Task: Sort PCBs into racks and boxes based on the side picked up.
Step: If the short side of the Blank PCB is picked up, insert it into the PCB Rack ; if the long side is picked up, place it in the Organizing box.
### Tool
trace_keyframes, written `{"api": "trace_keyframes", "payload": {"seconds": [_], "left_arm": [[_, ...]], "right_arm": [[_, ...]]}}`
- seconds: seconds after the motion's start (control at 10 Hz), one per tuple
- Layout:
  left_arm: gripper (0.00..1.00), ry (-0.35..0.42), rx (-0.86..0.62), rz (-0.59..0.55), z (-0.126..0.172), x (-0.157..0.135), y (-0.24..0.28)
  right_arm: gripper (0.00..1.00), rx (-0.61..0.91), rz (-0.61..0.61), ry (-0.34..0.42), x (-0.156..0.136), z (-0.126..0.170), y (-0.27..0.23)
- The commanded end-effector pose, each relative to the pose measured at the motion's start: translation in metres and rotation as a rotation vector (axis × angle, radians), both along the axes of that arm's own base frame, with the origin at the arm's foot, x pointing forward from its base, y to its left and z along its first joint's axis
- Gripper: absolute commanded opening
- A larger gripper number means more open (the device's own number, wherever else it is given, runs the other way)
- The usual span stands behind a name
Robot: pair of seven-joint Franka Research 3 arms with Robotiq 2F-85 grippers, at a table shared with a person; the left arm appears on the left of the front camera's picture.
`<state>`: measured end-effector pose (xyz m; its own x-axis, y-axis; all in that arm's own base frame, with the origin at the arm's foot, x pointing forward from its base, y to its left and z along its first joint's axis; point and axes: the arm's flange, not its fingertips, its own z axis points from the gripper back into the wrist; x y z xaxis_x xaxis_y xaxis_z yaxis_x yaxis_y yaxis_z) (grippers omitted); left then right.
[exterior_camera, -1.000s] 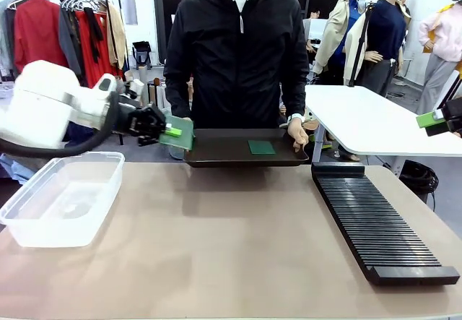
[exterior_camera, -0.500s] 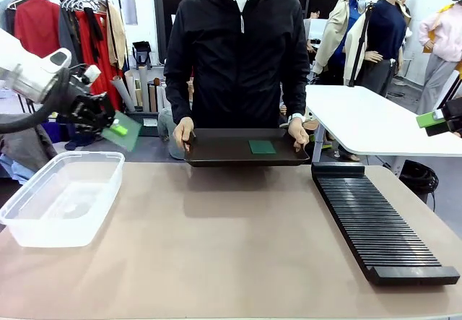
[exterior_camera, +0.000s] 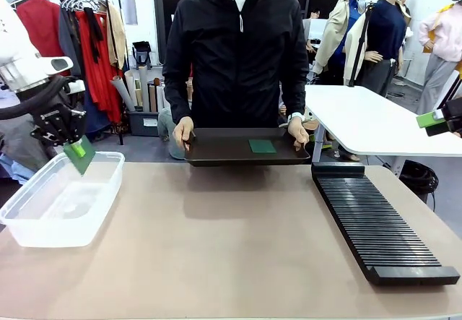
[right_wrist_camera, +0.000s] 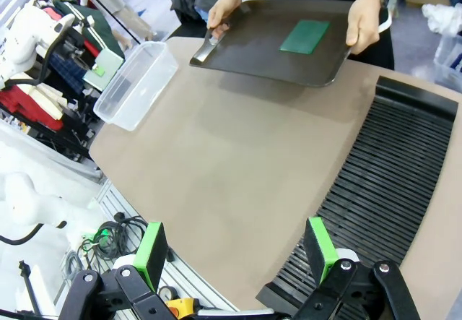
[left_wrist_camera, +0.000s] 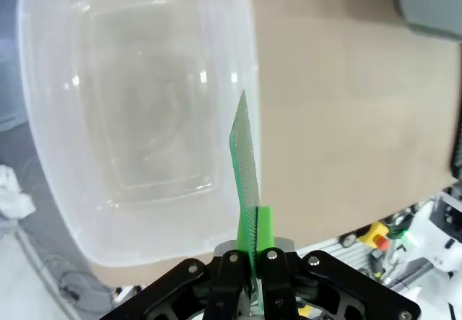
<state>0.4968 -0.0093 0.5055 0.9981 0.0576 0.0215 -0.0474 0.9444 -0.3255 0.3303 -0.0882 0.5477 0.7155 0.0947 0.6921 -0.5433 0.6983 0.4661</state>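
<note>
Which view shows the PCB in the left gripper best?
Front view: the PCB shows its face, tilted, in the left gripper above the box. Left wrist view gives it edge-on; right wrist view, small and far off.

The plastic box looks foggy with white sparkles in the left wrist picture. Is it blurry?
Left wrist view: not blurry, the box is cloudy plastic, the sparkles are light glare, and its walls bow from the wide lens; the PCB in the left hand looks sharp. Front view: its edges look straight.
</note>
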Motion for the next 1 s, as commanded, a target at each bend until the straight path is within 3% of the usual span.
{"api": "trace_keyframes", "payload": {"seconds": [0.0, 0.2, 0.4, 0.9], "left_arm": [[0.00, 0.037, 0.135, 0.016, -0.001, 0.004, -0.005], [0.00, -0.018, 0.158, -0.041, -0.011, 0.010, -0.004], [0.00, 0.013, 0.163, -0.048, -0.026, 0.017, 0.005], [0.00, -0.023, 0.147, -0.128, -0.079, 0.041, 0.012]], "right_arm": [[1.00, 0.024, 0.012, -0.023, 0.002, 0.000, 0.001], [1.00, 0.024, 0.012, -0.023, 0.002, 0.000, 0.001], [1.00, 0.024, 0.012, -0.023, 0.002, 0.000, 0.001], [1.00, 0.024, 0.012, -0.023, 0.002, 0.000, 0.001]]}}
